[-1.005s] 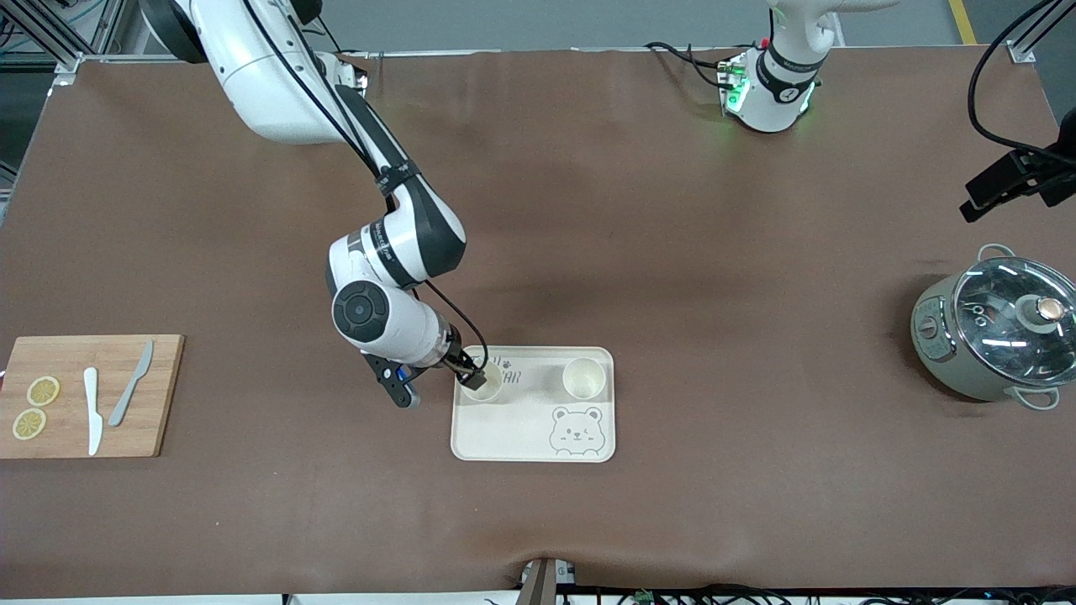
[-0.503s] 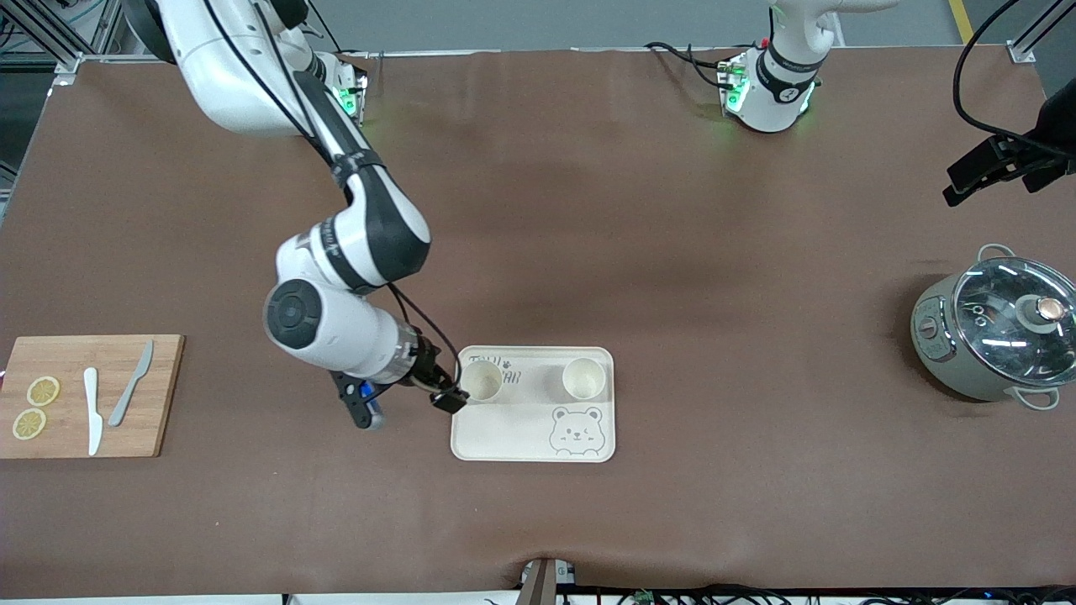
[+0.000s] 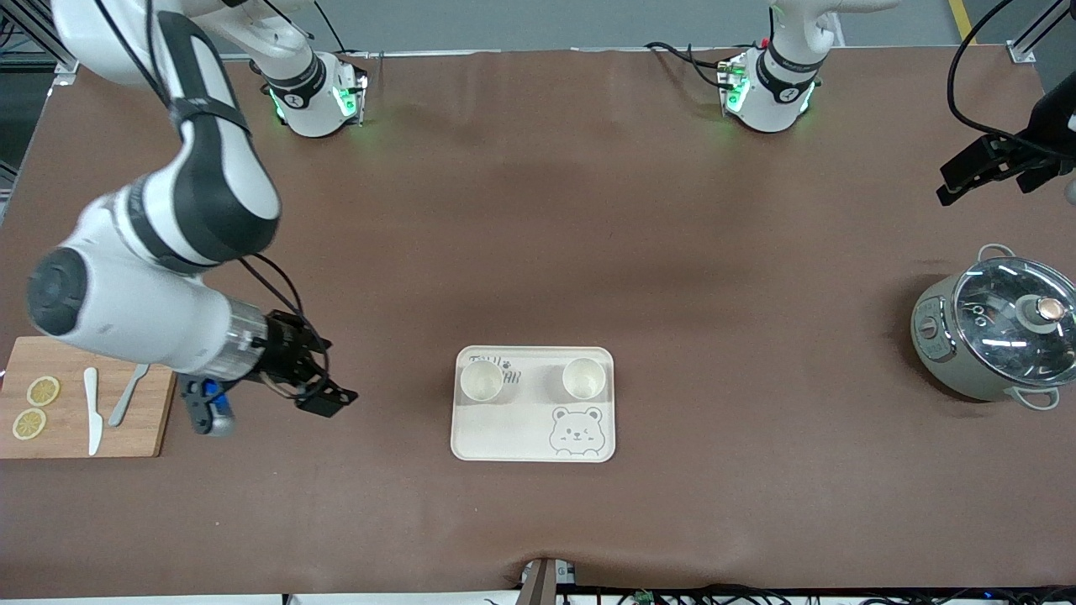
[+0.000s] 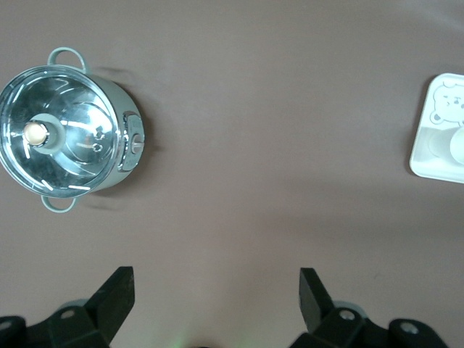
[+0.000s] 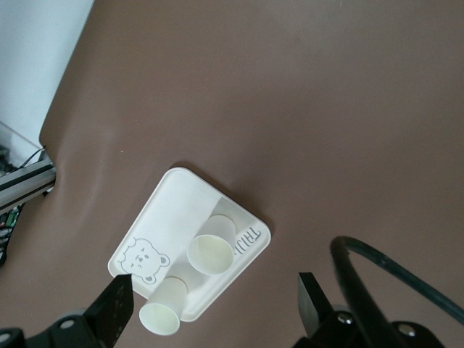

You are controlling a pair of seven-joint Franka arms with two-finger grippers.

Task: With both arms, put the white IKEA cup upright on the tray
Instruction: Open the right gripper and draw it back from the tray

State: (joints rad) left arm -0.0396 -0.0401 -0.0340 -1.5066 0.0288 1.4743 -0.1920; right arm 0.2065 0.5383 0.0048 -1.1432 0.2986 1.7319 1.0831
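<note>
Two white cups (image 3: 482, 380) (image 3: 583, 378) stand upright on the tray (image 3: 533, 445). I judge them light, rigid, slippery; grip at the rim. Right gripper (image 3: 324, 395) and left gripper (image 4: 216, 293) both spread, empty.

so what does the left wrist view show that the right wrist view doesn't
Only the left wrist view shows the grey-green pot with its glass lid, and the left end effector open over bare brown table.

Only the right wrist view shows both white cups, one and the other, upright on the tray, the "TAIJI" lettering, and the right end effector, open.

Both show the cream tray with its bear face; the left wrist view catches only one end of it.
</note>
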